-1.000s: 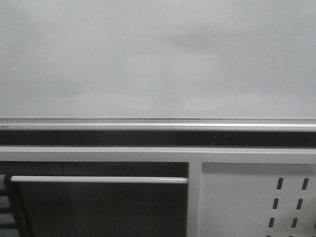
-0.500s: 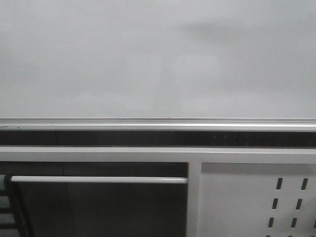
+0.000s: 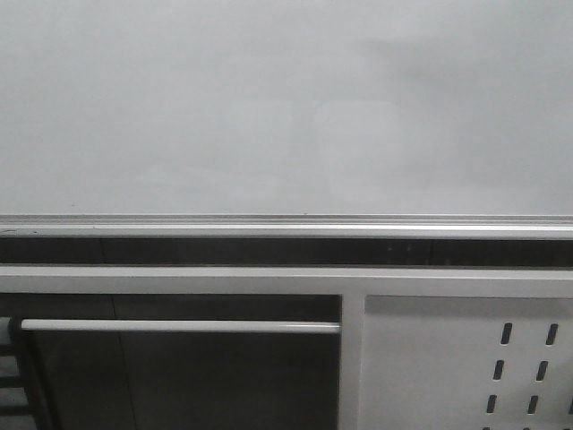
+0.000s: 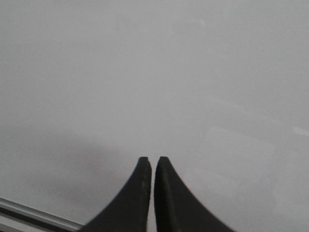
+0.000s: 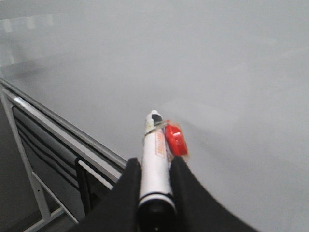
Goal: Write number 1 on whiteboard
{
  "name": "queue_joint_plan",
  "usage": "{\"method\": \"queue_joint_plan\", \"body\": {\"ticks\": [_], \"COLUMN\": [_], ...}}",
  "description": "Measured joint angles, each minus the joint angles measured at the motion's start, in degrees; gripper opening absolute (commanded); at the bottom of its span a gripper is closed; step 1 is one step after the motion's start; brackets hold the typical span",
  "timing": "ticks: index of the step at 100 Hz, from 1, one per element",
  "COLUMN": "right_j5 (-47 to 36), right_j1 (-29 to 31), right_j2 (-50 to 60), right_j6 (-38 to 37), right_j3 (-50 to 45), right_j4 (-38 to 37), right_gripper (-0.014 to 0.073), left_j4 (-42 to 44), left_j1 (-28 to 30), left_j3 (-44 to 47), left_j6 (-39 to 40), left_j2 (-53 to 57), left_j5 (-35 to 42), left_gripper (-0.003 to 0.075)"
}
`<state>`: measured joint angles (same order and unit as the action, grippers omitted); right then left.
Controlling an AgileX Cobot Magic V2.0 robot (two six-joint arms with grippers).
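Whiteboard (image 3: 269,107) is totally blank, so with the right tool (image 5: 153,169) clamped on the marker pen (image 5: 155,159) and the left tool (image 4: 152,162) pinched together on nothing, I'd square the tip up first, then pull one steady downstroke.

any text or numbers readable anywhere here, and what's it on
Orange print runs along the white marker pen held in the right gripper: too blurred to read.
The whiteboard: no stroke or writing in any view.
The perforated panel and silver rail: no labels.
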<state>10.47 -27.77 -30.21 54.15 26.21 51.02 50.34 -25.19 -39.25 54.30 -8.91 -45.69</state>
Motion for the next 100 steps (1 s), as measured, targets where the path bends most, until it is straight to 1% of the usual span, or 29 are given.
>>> {"method": "queue_joint_plan", "body": {"ticks": [9,20,32,51,64,80,90,100], "right_j5": [-3.03,-8.67,-16.22,-27.24,-32.45,-35.50,-36.61,-37.91], "right_j1": [-4.28,-9.24,-14.57,-20.39,-22.30,-22.71,-22.71,-22.77], "right_j2": [0.00,0.00,0.00,0.00,0.00,-2.03,-4.40,-7.03], "right_j6": [1.25,1.87,2.00,1.92,1.83,-0.24,-3.96,-8.57], "right_j3": [0.00,-0.71,-3.74,-8.92,-10.58,-12.31,-12.82,-12.87], "right_j4": [0.11,-0.44,-0.68,-0.44,-0.16,-0.35,-3.21,-8.50], "right_gripper": [-0.0065,-0.0050,-0.0050,-0.0050,-0.0050,-0.0050,-0.0050,-0.0050], "left_j4": [0.00,0.00,0.00,0.00,0.00,0.00,0.00,0.00], "left_j1": [2.54,4.54,5.96,8.64,10.21,10.62,10.62,10.62], "left_j3": [0.00,0.00,0.00,0.00,0.00,0.00,0.00,0.00], "left_j6": [0.00,0.00,0.00,0.00,0.00,0.00,0.00,0.00], "left_j2": [1.97,3.85,5.58,6.23,6.23,6.23,6.23,6.23], "left_j5": [0.00,0.00,0.00,0.00,0.00,0.00,0.00,0.00], "left_gripper": [-0.0018,-0.0018,-0.0018,-0.0018,-0.0018,-0.0018,-0.0018,-0.0018]}}
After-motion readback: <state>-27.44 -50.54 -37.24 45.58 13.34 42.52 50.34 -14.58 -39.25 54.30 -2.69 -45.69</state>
